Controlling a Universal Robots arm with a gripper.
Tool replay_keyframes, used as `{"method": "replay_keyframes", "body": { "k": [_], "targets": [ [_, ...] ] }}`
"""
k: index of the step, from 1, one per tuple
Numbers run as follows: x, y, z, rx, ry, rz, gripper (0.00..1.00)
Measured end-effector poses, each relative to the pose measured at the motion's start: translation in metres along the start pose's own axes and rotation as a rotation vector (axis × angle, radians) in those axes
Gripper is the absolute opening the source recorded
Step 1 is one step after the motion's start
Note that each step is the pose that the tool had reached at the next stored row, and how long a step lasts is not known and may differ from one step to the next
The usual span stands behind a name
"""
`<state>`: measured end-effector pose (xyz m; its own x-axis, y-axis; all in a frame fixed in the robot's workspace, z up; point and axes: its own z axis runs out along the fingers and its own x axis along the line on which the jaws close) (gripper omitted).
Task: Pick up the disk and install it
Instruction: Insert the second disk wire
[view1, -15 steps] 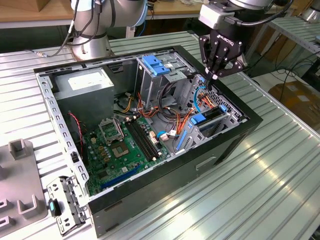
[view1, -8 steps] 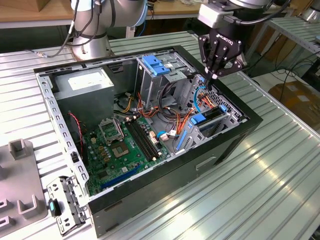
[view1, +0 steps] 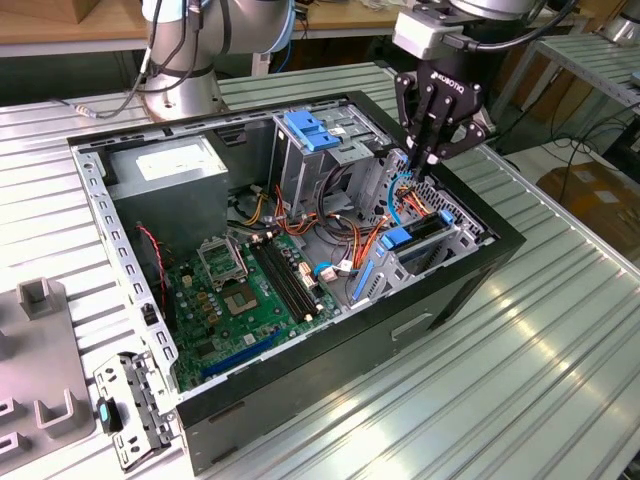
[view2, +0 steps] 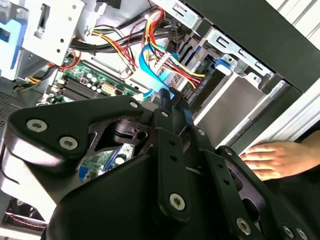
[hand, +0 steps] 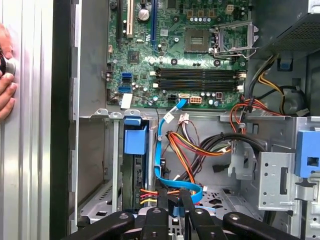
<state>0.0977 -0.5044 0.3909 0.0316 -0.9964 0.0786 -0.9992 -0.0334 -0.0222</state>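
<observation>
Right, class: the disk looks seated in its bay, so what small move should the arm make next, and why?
Probably ease the gripper slightly toward the disk. Its fingers appear shut on the end of the blue cable. That end sits beside the disk's wired edge and isn't visibly plugged in. Coloured wires crowd the gap, so a slow, short move seems safest.

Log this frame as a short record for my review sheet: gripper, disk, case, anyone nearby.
gripper: low over the drive bay, jaws apparently closed on the blue cable
disk: on edge in the bay, blue rail end showing
computer case: open, lying on the slatted table
person: a hand rests on the table beside the case
</observation>
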Motion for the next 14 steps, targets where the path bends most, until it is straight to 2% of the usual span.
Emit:
{"method": "replay_keyframes", "body": {
  "k": [2, 3, 5, 7, 9, 14],
  "targets": [
    [-0.0002, 0.0001, 0.0028, -0.0009, 0.0274, -0.001, 0.24],
    [-0.0003, 0.0001, 0.0038, -0.001, 0.0328, -0.001, 0.24],
    [-0.0004, 0.0001, 0.005, -0.0012, 0.0359, -0.001, 0.24],
    [-0.0004, 0.0001, 0.0058, -0.0012, 0.036, -0.001, 0.24],
    [-0.0005, -0.0026, 0.0061, -0.0019, 0.0357, -0.001, 0.24],
    [-0.0003, -0.0054, 0.0047, -0.0104, 0.0354, 0.004, 0.24]
  ]
}}
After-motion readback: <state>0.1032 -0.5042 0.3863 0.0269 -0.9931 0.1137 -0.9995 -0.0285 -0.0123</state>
